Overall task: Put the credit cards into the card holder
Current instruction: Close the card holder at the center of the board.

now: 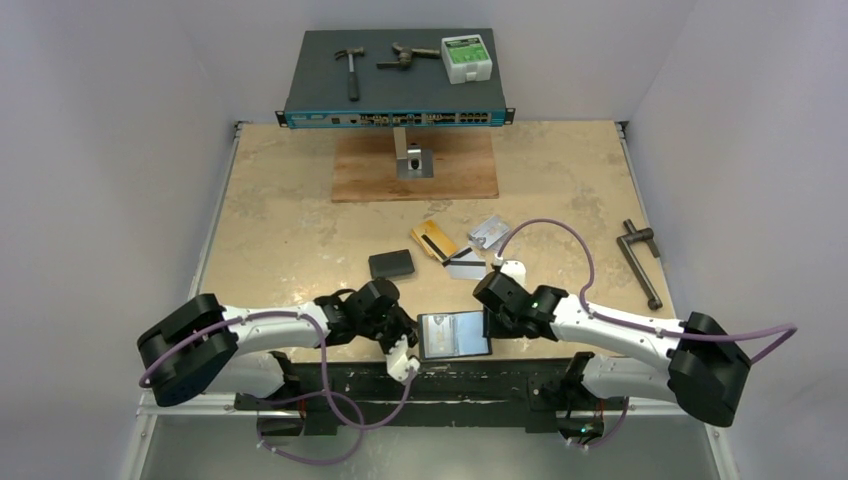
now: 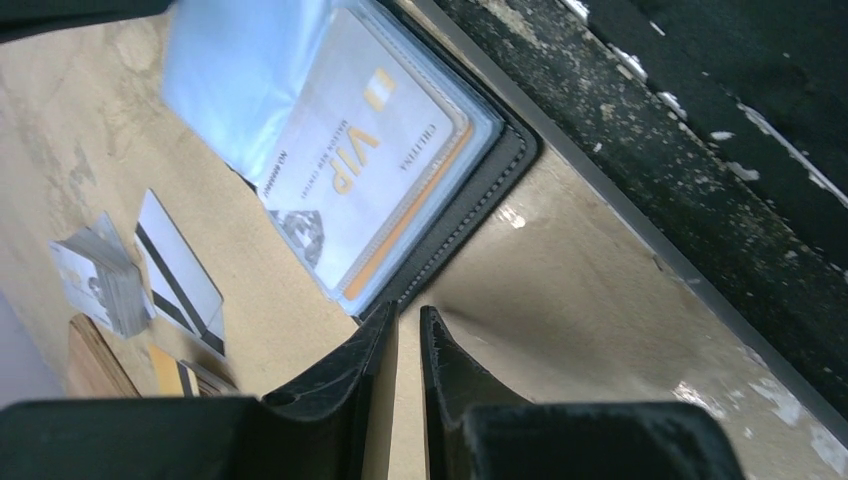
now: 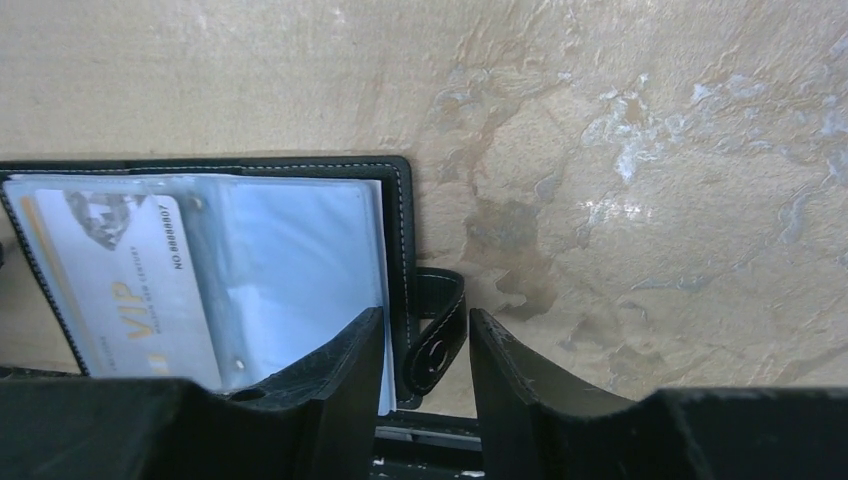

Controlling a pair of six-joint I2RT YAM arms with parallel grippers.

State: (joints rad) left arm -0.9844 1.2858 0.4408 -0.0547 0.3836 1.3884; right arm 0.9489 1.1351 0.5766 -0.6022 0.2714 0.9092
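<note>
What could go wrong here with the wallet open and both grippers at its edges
The right gripper straddles only the snap tab, so it may tug the card holder sideways rather than pin it. The holder lies at the table's near edge and could slide off. The left gripper is nearly shut beside the holder's corner, holding nothing; the clear pockets may flop shut. Many cards remain loose.

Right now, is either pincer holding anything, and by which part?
Nothing clamped: right pincer straddles the snap tab of the card holder, gap showing; left pincer is empty.
</note>
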